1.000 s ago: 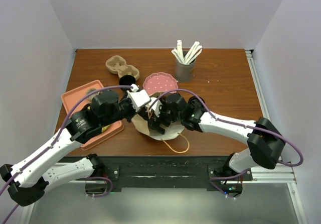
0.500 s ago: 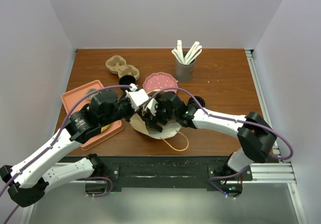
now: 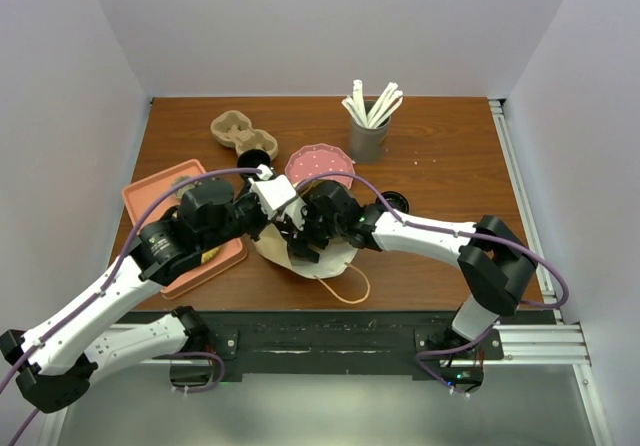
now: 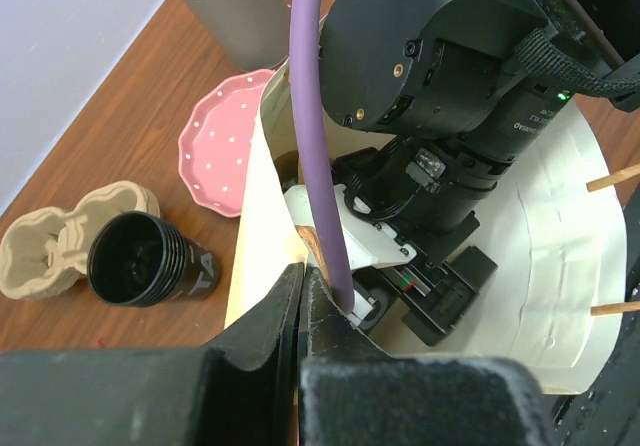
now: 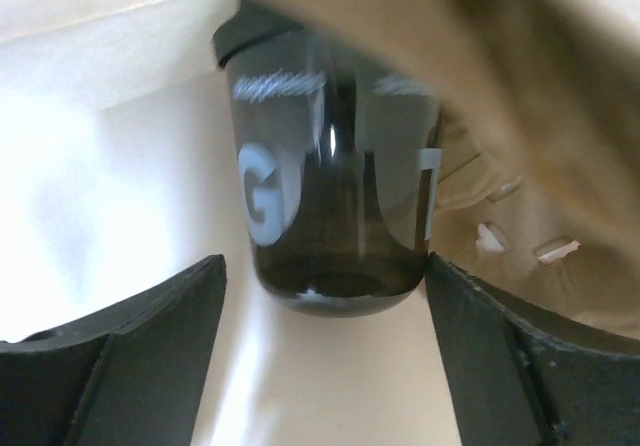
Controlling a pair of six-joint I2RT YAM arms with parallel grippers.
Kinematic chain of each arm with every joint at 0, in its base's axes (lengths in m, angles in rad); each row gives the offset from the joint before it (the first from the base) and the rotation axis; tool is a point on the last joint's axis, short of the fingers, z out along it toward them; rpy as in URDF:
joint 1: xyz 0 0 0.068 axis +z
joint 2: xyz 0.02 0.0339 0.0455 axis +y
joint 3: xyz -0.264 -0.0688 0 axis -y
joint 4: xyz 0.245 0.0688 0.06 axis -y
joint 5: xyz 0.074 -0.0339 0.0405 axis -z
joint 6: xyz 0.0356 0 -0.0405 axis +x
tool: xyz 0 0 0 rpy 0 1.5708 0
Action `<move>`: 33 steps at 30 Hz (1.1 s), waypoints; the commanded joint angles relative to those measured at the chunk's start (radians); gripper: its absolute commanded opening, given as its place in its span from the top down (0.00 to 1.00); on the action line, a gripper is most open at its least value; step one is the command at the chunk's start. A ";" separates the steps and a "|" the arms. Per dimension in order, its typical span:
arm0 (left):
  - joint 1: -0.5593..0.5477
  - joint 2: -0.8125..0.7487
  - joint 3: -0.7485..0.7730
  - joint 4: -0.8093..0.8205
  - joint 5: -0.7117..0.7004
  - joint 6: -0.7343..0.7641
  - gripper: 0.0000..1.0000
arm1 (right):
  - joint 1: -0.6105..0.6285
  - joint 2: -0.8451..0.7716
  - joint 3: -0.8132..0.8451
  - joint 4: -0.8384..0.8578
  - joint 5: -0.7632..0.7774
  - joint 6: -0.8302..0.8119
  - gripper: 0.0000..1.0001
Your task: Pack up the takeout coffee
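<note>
Coffee cup (image 5: pixel 330 206), black with pale lettering, is inside the paper bag (image 3: pixel 335 258). The bag stands upright on the table (image 3: pixel 450 166) just ahead of the arm bases, its string handle (image 3: pixel 345 288) looping toward the near edge.

The left fingers (image 4: pixel 250 356) are pinched shut on the bag's upper lip. I judge this is to lift the mouth so it gapes instead of falling shut. The right arm reaches through that mouth, and the right fingers (image 5: pixel 130 356) stand wide, 1 on each side of the cup near its base. A strip of bright paper shows between 1 finger and the cup wall. The cup is also blurred while the fingers are sharp, so it looks flanked, not squeezed. The wide stance suits a cup this broad, whether for setting it down or for nudging it deeper.

Left of the bag sits a pink tray (image 3: pixel 150 191), partly under the left arm. Just behind the bag is a pink dotted plate (image 4: pixel 222 151). Farther back, a stack of empty black cups stands beside a cardboard cup carrier (image 4: pixel 60 241). A grey pot of white sticks (image 3: pixel 368 138) stands near the back of the table. By my reading, 1 cup is packed or nearly so.
</note>
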 commanded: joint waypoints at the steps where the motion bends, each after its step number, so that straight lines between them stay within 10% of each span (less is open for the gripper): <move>1: -0.019 0.000 0.025 0.075 0.131 -0.026 1.00 | 0.005 0.009 0.051 0.033 0.007 0.052 0.25; 15: -0.020 -0.002 0.020 0.013 0.039 -0.002 1.00 | 0.003 -0.112 0.013 -0.012 0.031 0.078 0.48; 33: -0.020 0.024 0.036 -0.020 0.010 0.011 1.00 | -0.003 -0.315 -0.006 -0.115 0.067 0.147 0.52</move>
